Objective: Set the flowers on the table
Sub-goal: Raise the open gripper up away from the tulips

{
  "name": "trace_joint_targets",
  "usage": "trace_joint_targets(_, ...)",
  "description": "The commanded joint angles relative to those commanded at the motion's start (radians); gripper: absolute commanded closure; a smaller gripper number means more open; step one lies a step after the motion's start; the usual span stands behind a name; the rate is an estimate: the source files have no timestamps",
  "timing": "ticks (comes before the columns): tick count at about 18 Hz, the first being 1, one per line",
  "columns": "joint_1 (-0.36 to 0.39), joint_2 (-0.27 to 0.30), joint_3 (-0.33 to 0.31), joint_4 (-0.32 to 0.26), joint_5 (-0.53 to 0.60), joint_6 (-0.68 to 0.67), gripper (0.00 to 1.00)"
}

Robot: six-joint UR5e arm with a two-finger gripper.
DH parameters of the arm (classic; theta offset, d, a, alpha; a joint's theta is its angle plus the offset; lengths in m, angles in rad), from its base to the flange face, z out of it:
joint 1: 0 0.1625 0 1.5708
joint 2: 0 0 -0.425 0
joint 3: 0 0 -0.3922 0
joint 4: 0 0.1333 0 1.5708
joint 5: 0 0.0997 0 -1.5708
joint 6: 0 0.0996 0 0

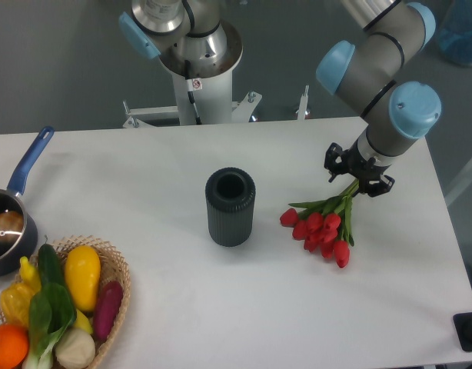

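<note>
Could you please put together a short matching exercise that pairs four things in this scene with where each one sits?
Things:
1. flowers
2. dark vase
3. wicker basket
4. blue-handled pot

Places:
A. front left corner of the table, holding vegetables
B. left edge, behind the basket
C. middle of the tabletop, standing upright
D. lying right of the vase, stems pointing up toward the claw

Pairs: 1-D, 2-C, 3-A, 4-B
</note>
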Motion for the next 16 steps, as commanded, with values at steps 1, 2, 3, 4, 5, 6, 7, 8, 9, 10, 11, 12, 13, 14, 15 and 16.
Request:
trace_joint_targets(1,0.003,0.002,0.0,0.024,-0.003,-0.002,0.0)
trace_joint_targets(2,0.003,0.011,0.0,0.04,-0.014,-0.005,0.0)
trace_joint_targets(3,0.003,0.026,0.0,0.042,-0.029,-0.015,0.0)
trace_joint_targets(4,0.0,0.04,0.0,0.045,-0.037,-0.021,0.0)
trace_joint_targets(5,0.008,0.057,0.005,0.07,-0.047,-0.02,0.0)
trace_joint_targets(6,0.015,0.064,0.015,0.103,-0.066,-0.024,0.0)
trace_joint_targets(7,0.014,0.064,0.026,0.123,-0.08,-0.02,0.0)
trace_joint_targets(8,0.011,0.064,0.032,0.13,-0.084,-0.015,0.0)
trace_joint_targets(9,0.008,0.064,0.032,0.138,-0.083,-0.014,0.0)
trace_joint_targets(10,0.006,0.064,0.034,0.155,-0.083,-0.014,0.0)
trace_joint_targets(11,0.005,0.067,0.034,0.17,-0.083,-0.012,0.0)
trace_joint_targets(12,0.006,0.072,0.034,0.173,-0.083,-0.014,0.0)
trace_joint_targets(13,0.009,0.078,0.032,0.174,-0.083,-0.014,0.0)
trace_joint_targets(14,0.017,0.08,0.029,0.174,-0.084,-0.012,0.0)
trace_joint_targets(15,0.025,0.08,0.029,0.174,-0.086,-0.012,0.0)
trace_joint_targets(16,0.026,0.08,0.026,0.174,-0.086,-0.012,0.0)
